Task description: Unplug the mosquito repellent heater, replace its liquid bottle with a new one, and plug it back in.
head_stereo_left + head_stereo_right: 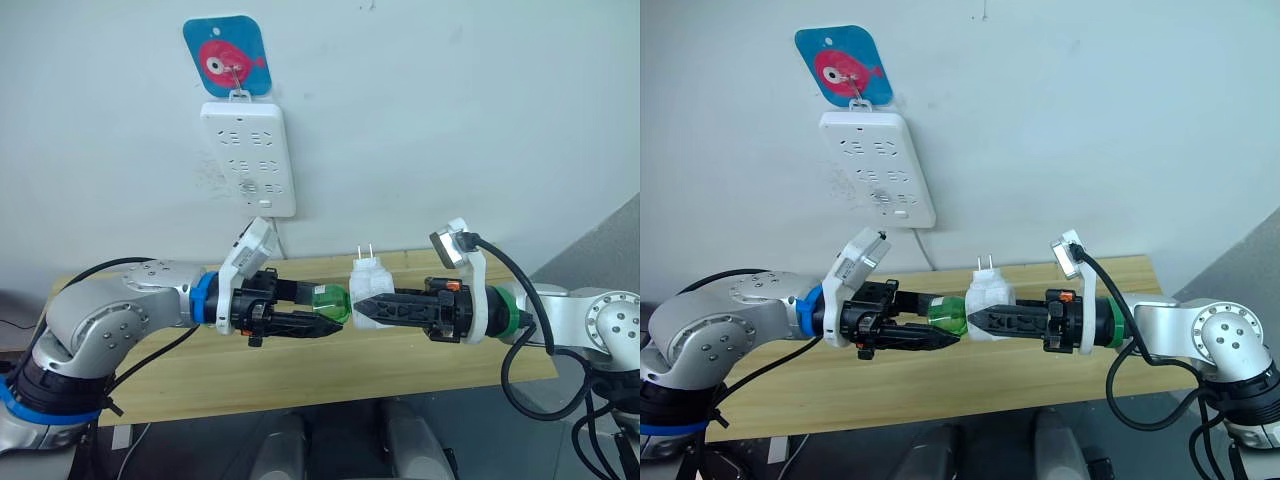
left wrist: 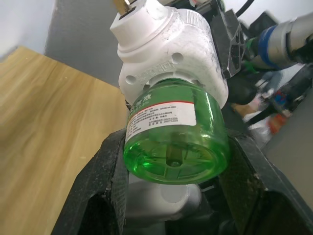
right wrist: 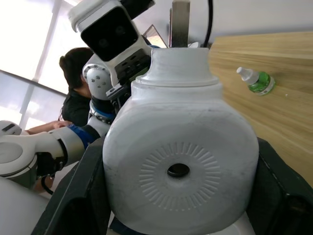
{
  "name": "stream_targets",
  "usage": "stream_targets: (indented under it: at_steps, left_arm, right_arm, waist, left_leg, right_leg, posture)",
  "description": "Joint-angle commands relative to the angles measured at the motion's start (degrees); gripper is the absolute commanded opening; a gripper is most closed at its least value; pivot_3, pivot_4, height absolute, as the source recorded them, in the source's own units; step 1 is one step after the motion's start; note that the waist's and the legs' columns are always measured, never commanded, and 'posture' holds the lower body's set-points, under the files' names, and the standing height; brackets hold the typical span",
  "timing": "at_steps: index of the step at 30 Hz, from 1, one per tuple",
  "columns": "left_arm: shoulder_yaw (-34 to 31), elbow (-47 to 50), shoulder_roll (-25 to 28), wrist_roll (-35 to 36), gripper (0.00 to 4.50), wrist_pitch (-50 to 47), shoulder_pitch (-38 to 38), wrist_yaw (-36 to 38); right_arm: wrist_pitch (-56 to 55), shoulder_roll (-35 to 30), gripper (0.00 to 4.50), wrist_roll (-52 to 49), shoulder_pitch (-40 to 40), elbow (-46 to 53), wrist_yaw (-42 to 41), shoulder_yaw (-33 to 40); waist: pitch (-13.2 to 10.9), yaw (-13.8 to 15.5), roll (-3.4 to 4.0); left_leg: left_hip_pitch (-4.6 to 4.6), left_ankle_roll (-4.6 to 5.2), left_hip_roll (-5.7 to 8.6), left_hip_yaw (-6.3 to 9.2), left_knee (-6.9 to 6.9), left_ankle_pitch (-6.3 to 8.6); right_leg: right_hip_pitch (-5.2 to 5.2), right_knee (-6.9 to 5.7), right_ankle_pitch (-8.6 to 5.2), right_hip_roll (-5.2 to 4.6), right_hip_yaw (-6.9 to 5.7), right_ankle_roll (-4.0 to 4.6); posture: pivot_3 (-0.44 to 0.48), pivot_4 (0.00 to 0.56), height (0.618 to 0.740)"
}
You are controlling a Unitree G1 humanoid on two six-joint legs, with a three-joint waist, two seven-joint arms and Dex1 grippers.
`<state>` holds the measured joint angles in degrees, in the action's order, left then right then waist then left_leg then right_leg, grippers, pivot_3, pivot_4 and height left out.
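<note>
At centre frame, above the wooden table (image 1: 200,375), the right claw (image 1: 362,306) is clamped on the one white mosquito repellent heater (image 1: 368,285), two prongs up. The left claw (image 1: 325,312) is closed around the green liquid bottle (image 1: 330,303) still attached to it. A second green bottle (image 3: 256,81) lies on the table. One white power strip (image 1: 248,158) hangs on the wall, upper left.

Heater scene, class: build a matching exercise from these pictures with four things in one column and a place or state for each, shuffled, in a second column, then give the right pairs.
Things
1. mosquito repellent heater
2. green bottle
3. power strip
4. spare bottle

Places or states
A. lying on the wooden table
B. hanging on the wall under a fish hook
C. gripped by the right hand, prongs pointing up
D. gripped by the left hand, joined to the heater

Pairs: 1-C, 2-D, 3-B, 4-A
</note>
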<state>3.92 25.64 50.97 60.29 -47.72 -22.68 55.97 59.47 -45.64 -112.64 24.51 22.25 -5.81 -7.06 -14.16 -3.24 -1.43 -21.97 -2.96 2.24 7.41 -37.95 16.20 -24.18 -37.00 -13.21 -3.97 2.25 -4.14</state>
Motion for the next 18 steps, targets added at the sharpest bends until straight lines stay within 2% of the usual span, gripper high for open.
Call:
stream_targets:
  at_steps: [1,5,8,11,13,18]
  left_arm:
    - [-1.1,2.5,-0.9,-6.9,3.21,6.5,2.3,1.5]
    - [-0.2,2.7,-3.1,-21.1,4.43,24.0,8.0,5.2]
    - [-0.3,-0.3,-6.9,-31.1,4.47,39.5,10.8,6.0]
    - [-1.6,-2.8,-11.8,-36.2,4.47,53.7,12.7,6.7]
    - [-2.0,-3.5,-13.6,-37.6,4.47,59.2,13.7,6.8]
    - [-1.6,-4.5,-15.7,-39.3,4.47,65.0,14.6,6.0]
  right_arm:
    - [-0.3,-0.4,3.02,-0.4,0.1,1.9,0.4,0.4]
    - [-0.4,-0.2,3.02,-0.4,-0.2,2.1,0.6,0.6]
    - [-0.5,-0.1,3.02,-0.4,-0.2,2.3,0.6,0.6]
    - [-0.6,0.0,3.02,-0.4,-0.2,2.3,0.7,0.6]
    - [-0.6,0.1,3.02,-0.4,-0.2,2.3,0.7,0.6]
    - [-0.7,0.4,3.02,-0.4,-0.1,2.3,0.9,0.5]
  waist:
    - [0.0,0.0,0.00]
    - [0.0,0.1,0.01]
    - [0.0,0.4,0.01]
    - [0.0,0.9,0.01]
    - [0.0,1.2,0.01]
    - [0.0,1.4,0.01]
  left_leg:
    - [0.00,0.00,0.00,0.00,0.00,0.00]
    - [0.00,0.00,0.00,-0.06,0.01,0.00]
    - [-0.02,0.00,0.00,-0.08,0.00,0.00]
    - [-0.02,0.00,0.00,-0.10,-0.01,0.00]
    - [-0.03,0.00,0.01,-0.12,-0.02,0.00]
    - [-0.04,0.00,0.00,-0.08,-0.02,0.00]
  right_leg:
    - [0.00,0.01,0.00,0.00,0.01,0.00]
    - [-0.01,0.01,0.00,0.00,0.06,0.01]
    - [-0.01,0.06,0.01,-0.03,0.07,0.01]
    - [0.00,0.07,0.01,-0.06,0.09,0.02]
    - [0.00,0.09,0.01,-0.08,0.10,0.02]
    - [0.00,0.08,0.01,-0.08,0.08,0.01]
  posture:
    - [-0.040,0.218,0.740]
    - [-0.040,0.219,0.740]
    - [-0.039,0.219,0.740]
    - [-0.039,0.218,0.740]
    - [-0.039,0.218,0.740]
    - [-0.040,0.220,0.740]
